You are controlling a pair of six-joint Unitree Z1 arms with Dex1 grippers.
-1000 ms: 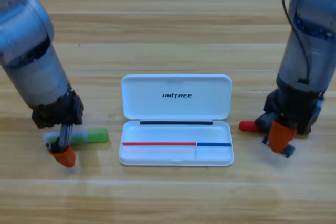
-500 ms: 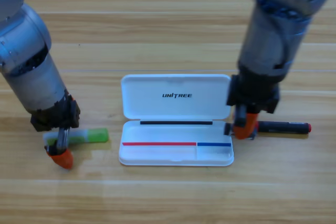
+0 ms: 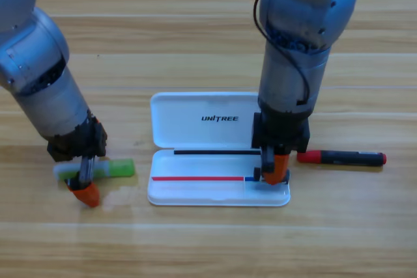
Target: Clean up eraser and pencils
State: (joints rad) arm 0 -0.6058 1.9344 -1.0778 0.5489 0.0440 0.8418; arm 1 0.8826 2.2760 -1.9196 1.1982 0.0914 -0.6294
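The wooden table (image 3: 195, 30) carried an open white case (image 3: 218, 151) at its middle. A green-ended pencil (image 3: 98, 170) lay left of the case, and a dark, red-ended pencil (image 3: 342, 157) lay just right of it.

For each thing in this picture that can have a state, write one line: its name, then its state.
White plastic case: open, lid laid back flat on the table.
Pale translucent pencil with green end: lying on the table, left of the case.
Dark grey pencil with red ends: lying on the table, right of the case.
Left gripper: down at the pale pencil.
Right gripper: over the case's right compartment.
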